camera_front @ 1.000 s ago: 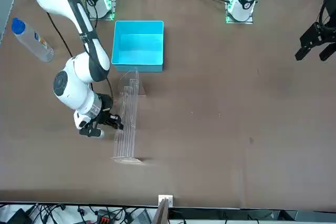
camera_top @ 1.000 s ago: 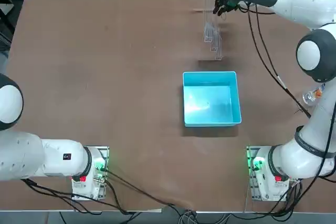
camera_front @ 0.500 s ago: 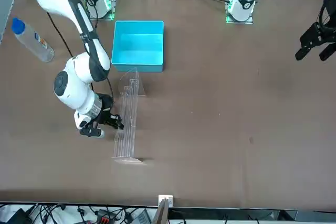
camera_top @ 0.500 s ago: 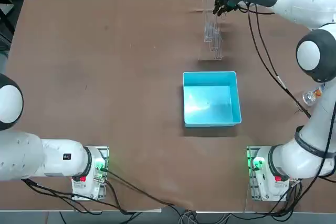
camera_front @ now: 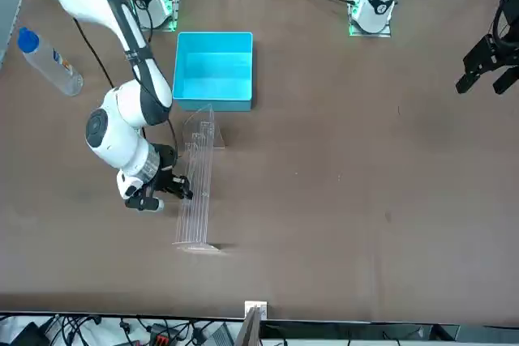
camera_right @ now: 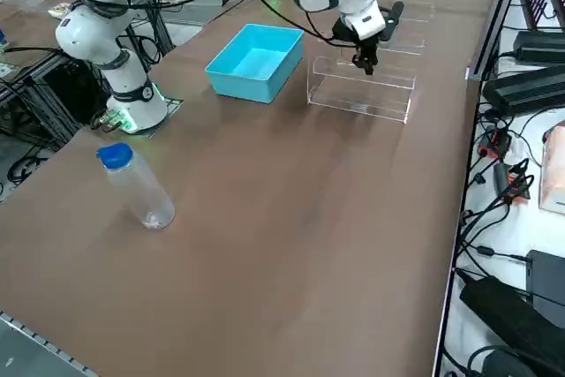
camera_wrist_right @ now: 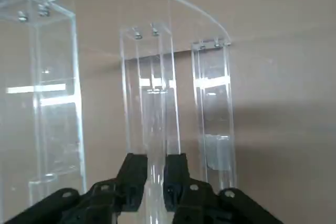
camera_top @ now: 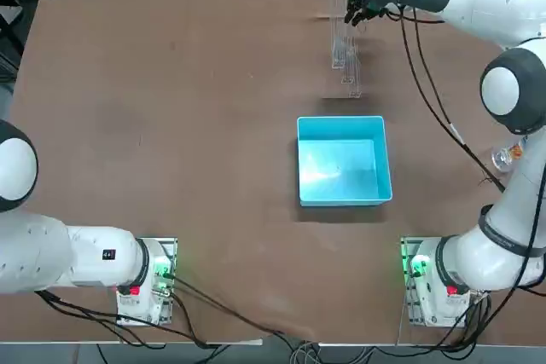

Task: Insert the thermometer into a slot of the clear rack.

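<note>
The clear rack [camera_top: 345, 50] stands at the far side of the table, seen also in the front view [camera_front: 197, 192] and the right side view [camera_right: 362, 87]. My right gripper [camera_top: 352, 16] is at the rack's far end, level with its upper tiers [camera_front: 180, 193] [camera_right: 365, 63]. In the wrist view the two black fingers [camera_wrist_right: 137, 176] stand close together, shut on a clear tube, the thermometer [camera_wrist_right: 156, 150]. The tube points into the rack's level clear shelves [camera_wrist_right: 210, 103]. In the other views the thermometer cannot be made out.
A square bright-blue box [camera_top: 343, 160] sits open just robot-side of the rack [camera_front: 214, 69]. A clear bottle with a blue cap [camera_right: 137, 187] lies near the table's right edge [camera_front: 50, 62]. Cables and equipment line the far edge.
The right arm has shifted only very slightly; the gripper stays at the rack's far end, still shut.
</note>
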